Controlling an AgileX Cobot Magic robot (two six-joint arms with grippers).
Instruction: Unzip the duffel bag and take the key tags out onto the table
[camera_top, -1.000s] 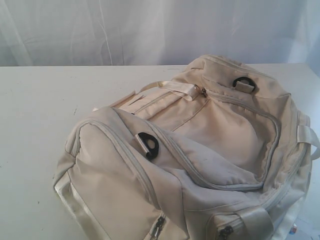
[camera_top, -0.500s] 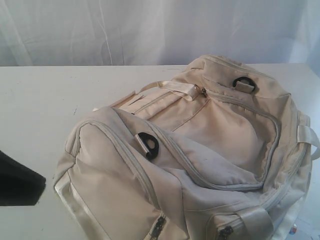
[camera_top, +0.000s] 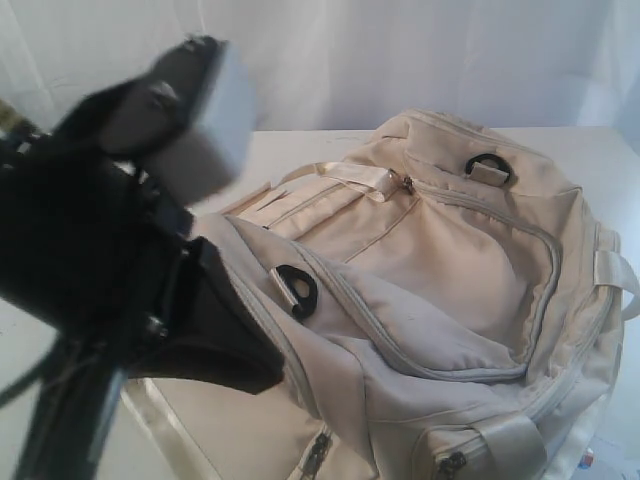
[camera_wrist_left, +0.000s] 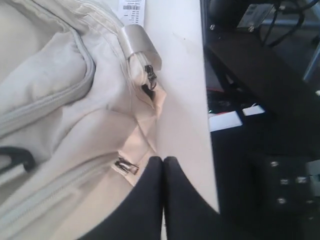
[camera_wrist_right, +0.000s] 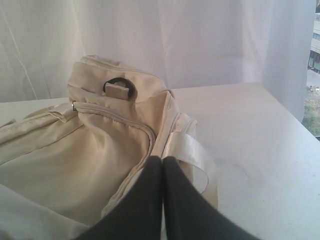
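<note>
Item: duffel bag (camera_top: 430, 300), zipped, one end just beside an edge of the table (camera_wrist_left: 185, 100), key tags not in view; left gripper (camera_wrist_left: 163, 162) and right gripper (camera_wrist_right: 162, 161) both closed tight near it; hazard: closed jaws likely skid off the zipper pull (camera_wrist_left: 126, 166) and shove the bag over that edge.

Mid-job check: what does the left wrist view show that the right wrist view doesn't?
Left wrist only: metal zipper pulls on a corner of the duffel bag, a barcoded paper tag, the edge of the table with dark equipment beyond. Right wrist only: a shiny strap, a white curtain. Both: bag, table, and a shut gripper, left gripper and right gripper; no key tags.
</note>
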